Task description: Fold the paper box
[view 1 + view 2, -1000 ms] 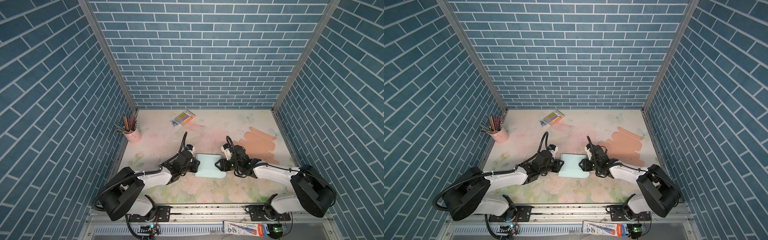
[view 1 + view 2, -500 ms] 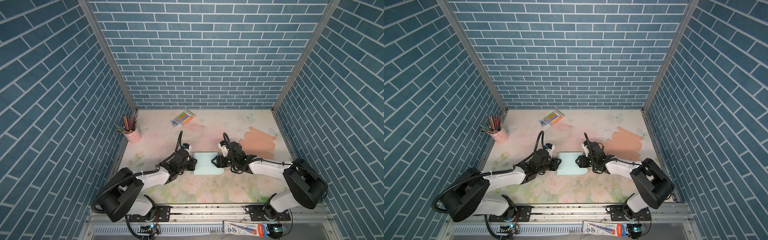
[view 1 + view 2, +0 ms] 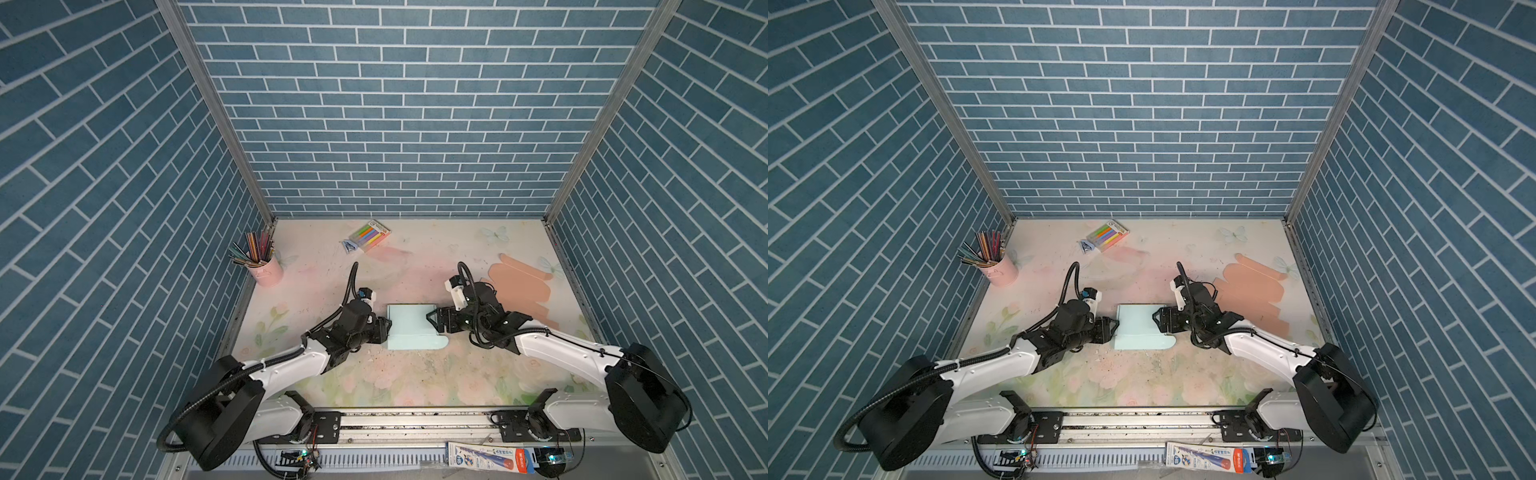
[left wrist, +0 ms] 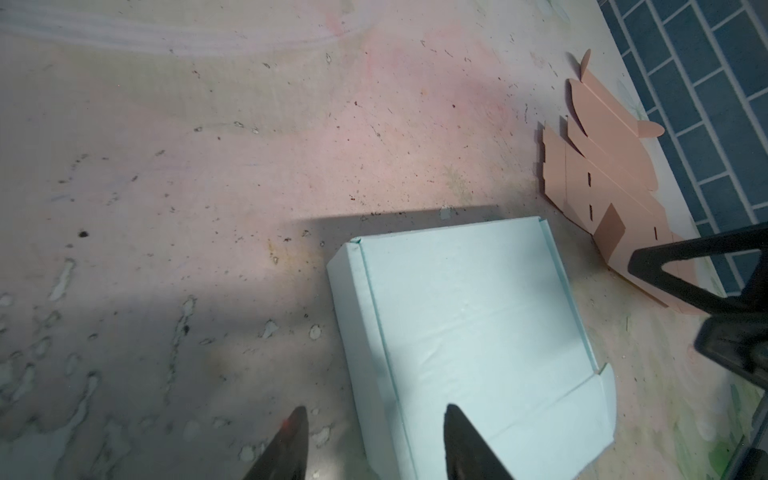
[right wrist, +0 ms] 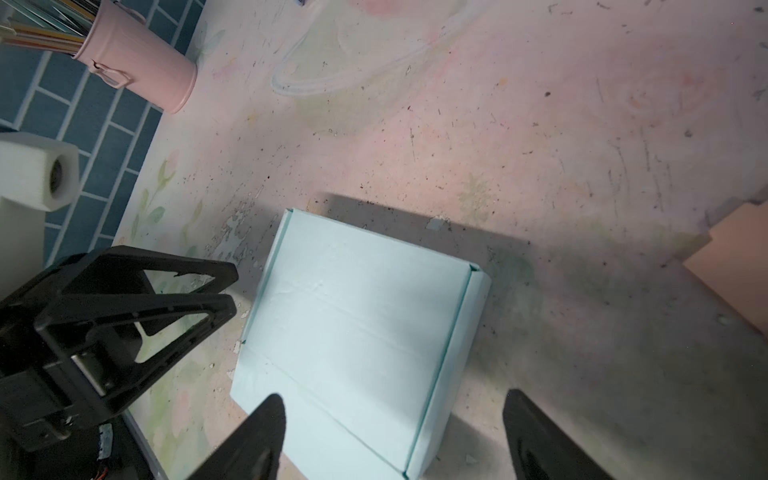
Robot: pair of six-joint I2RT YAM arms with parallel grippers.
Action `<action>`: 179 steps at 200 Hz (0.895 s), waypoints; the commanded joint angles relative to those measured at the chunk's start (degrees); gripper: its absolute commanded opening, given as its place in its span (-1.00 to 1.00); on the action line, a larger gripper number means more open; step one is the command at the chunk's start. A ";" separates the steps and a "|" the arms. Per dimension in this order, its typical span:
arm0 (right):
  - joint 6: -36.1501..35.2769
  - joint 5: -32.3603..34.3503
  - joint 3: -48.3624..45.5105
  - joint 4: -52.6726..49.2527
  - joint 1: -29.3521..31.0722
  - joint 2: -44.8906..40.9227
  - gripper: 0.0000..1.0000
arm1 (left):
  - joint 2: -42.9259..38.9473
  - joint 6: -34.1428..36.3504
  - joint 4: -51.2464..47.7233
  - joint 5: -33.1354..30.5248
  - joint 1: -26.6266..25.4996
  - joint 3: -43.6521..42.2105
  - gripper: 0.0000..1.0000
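The worktop (image 3: 415, 386) is a pale sheet printed with faded flowers and butterflies, scuffed and flecked with dark specks and chipped patches. Blue brick-patterned walls (image 3: 395, 124) enclose it on the left, right and far sides, with grey metal posts in the far corners.

The light blue paper box (image 3: 409, 332) lies near the middle of the worktop, low side walls raised and a rounded flap flat at its near right corner. The left pincer (image 3: 385, 329) sits at its left edge, fingers apart on either side of that wall. The right pincer (image 3: 432, 322) is at the right edge, spread wide and clamping nothing.

A pink cup of coloured pencils (image 3: 268, 270) stands far left, and a pack of markers (image 3: 370, 235) lies by the far wall. A flat peach cardboard blank (image 3: 521, 286) lies to the right. A metal rail (image 3: 415, 424) runs along the near edge.
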 commanded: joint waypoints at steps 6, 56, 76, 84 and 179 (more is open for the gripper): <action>0.76 0.33 -2.31 -5.25 1.86 -2.86 0.70 | -4.62 -0.57 -7.13 -1.26 -0.99 -2.04 0.16; 4.55 0.79 -4.22 -6.31 7.37 -4.80 0.71 | -9.45 -3.87 -10.43 -1.08 -5.48 -2.90 0.20; 5.17 0.67 -4.20 -5.36 8.27 -3.87 0.70 | -8.25 -4.52 -8.67 -0.54 -6.33 -3.47 0.20; 5.29 0.62 -4.29 -4.71 8.47 -3.61 0.70 | -7.48 -4.70 -7.68 -0.21 -6.70 -3.57 0.19; 6.52 0.26 -5.25 -1.79 9.48 -0.77 0.69 | -1.05 -6.74 0.35 0.61 -10.37 -4.02 0.17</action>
